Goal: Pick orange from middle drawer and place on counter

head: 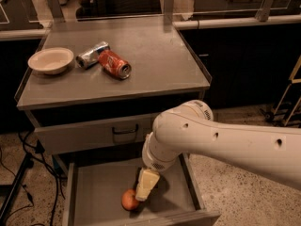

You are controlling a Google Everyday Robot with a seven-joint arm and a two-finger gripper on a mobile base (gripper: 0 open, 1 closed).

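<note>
Gripper (145,188) hangs downward from the bent white arm (225,142), low inside the open middle drawer (94,192); whether it is wide or narrow cannot be told. The orange (130,199) lies just beside it on the drawer floor. Beyond and above the gripper, the counter (160,55) carries a red soda can (114,64), a silver can (92,54) and a white bowl (51,60); the can labels are unreadable.

1. The gripper (143,192) is seen low inside the middle drawer (94,192), just right of the orange (130,199).
2. The drawer's right side is covered from above by the white arm (225,142); its left floor is open to reach.
3. On the counter (160,46), the left part is occupied by a white bowl (51,60), a silver can (92,54) and a red soda can (114,64); free room is found on the right half.
</note>
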